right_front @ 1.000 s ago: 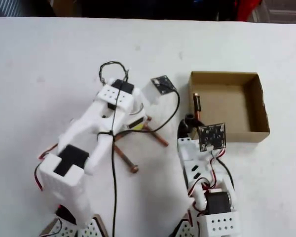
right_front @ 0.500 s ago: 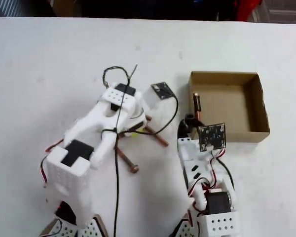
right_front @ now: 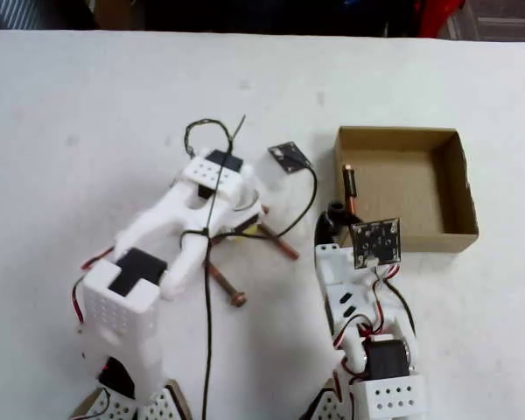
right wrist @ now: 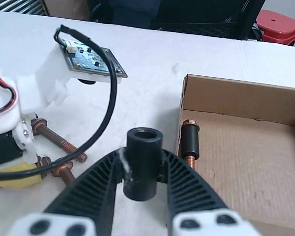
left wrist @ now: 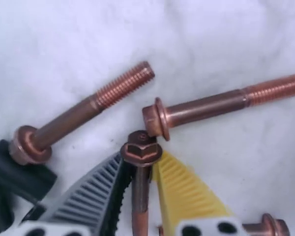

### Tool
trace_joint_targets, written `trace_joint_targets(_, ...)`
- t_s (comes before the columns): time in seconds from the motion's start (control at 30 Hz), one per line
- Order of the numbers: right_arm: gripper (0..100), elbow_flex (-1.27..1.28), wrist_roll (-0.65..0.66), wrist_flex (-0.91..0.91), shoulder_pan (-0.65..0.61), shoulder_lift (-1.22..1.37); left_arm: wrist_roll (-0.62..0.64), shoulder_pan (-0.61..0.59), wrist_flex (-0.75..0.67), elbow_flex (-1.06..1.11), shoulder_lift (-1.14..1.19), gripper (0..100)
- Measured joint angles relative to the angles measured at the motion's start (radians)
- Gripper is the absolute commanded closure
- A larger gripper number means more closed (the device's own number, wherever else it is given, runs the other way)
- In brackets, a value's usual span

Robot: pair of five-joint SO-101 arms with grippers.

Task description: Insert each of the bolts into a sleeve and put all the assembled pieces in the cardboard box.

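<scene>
White table (right_front: 87, 87); our left gripper (left wrist: 140, 162) grips a copper hex-head bolt (left wrist: 140, 150), right gripper (right wrist: 142, 156) clamps a black cylindrical sleeve (right wrist: 143, 140) at its three o'clock, so we should align shank with bore.

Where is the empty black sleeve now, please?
In the right wrist view the sleeve stands upright, clamped in the right pincer, just outside the cardboard box, near the assembled piece inside.

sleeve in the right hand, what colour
The sleeve is black, seen best in the right wrist view.
</scene>
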Motion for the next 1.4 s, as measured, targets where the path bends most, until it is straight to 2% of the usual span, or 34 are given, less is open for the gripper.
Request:
trace_joint_targets(0.67, 98.1, 0.000, 0.000, 0.054, -0.020, 0.000, 0.011, 0.005, 0.011, 0.009, -0.014, 98)
trace_joint_targets(1.03, 98.1, 0.000, 0.000, 0.054, -0.055, 0.000, 0.236, -0.020, 0.127, 0.020, -0.236, 98)
trace_joint_targets(1.23, 98.1, 0.000, 0.000, 0.054, -0.057, 0.000, 0.408, -0.068, 0.150, 0.020, -0.348, 98)
trace_joint_targets(1.4, 98.1, 0.000, 0.000, 0.054, -0.075, 0.000, 0.430, -0.091, 0.150, 0.110, -0.448, 98)
